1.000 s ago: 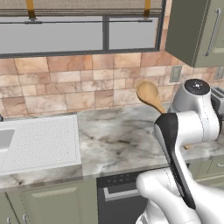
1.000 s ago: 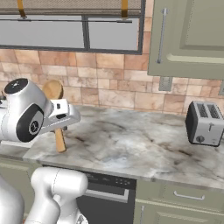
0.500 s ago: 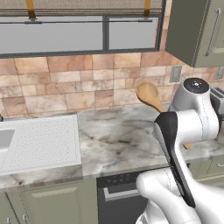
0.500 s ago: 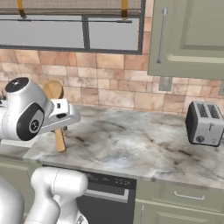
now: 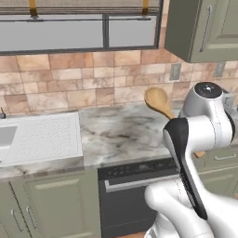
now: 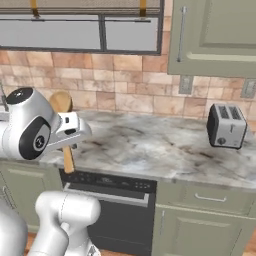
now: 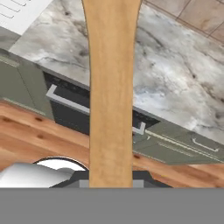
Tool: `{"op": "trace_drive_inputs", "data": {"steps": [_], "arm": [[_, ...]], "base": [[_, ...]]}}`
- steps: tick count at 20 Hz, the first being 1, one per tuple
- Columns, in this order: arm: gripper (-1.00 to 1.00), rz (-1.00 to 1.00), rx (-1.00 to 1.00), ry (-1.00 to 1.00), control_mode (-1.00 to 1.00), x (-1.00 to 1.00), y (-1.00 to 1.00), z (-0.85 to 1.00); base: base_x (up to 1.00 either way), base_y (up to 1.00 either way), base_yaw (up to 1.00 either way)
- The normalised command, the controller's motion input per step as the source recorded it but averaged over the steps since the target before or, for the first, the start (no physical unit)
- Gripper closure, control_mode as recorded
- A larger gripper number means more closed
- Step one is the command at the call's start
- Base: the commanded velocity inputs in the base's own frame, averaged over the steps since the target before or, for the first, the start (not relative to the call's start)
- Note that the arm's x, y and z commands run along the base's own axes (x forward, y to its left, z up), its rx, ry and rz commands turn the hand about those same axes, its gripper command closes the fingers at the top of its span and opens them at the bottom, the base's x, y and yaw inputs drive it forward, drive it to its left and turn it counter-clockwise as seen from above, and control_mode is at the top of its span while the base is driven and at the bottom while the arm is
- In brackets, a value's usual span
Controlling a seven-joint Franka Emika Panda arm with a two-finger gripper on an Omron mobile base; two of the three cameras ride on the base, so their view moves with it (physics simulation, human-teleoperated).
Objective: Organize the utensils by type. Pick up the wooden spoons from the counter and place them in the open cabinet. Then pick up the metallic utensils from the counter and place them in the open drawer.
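Note:
My gripper [image 6: 69, 136] is shut on the handle of the long wooden spoon [image 6: 61, 103] and holds it in the air in front of the counter [image 6: 165, 145]. The round bowl [image 5: 157, 99] points up toward the tiled wall; the handle end hangs below the hand. In the hand view the orange-tan handle [image 7: 111, 87] runs up the middle from my gripper [image 7: 111, 180], over the counter's edge [image 7: 175, 78]. The sage-green wall cabinet [image 6: 215, 30] with its bar handle hangs at the upper right. The metallic utensils are out of view.
A silver toaster [image 6: 227, 125] stands on the counter to the right. A white drainboard [image 5: 42, 135] lies at the left. A dark oven front [image 6: 110, 200] sits under the counter, with wooden floor [image 7: 26, 131] below. A window spans the wall above.

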Motion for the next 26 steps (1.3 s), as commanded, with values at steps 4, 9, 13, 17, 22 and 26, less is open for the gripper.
{"op": "trace_drive_inputs", "data": {"steps": [4,9,13,17,22,26], "arm": [[1.00,0.00,0.00,0.00,1.00,0.00,0.00,0.00],[1.00,0.00,0.00,0.00,1.00,0.00,0.00,0.00],[1.00,0.00,0.00,0.00,1.00,0.00,0.00,0.00],[1.00,0.00,0.00,0.00,1.00,0.00,0.00,0.00],[1.00,0.00,0.00,0.00,1.00,0.00,0.00,0.00],[1.00,0.00,0.00,0.00,1.00,0.00,0.00,0.00]], "base": [[-0.53,0.00,-0.17],[-0.12,-0.10,-0.13],[-0.02,-0.07,0.00],[-0.40,-0.11,-0.24],[-0.26,-0.53,-0.56],[-0.02,-0.61,-0.67]]}}
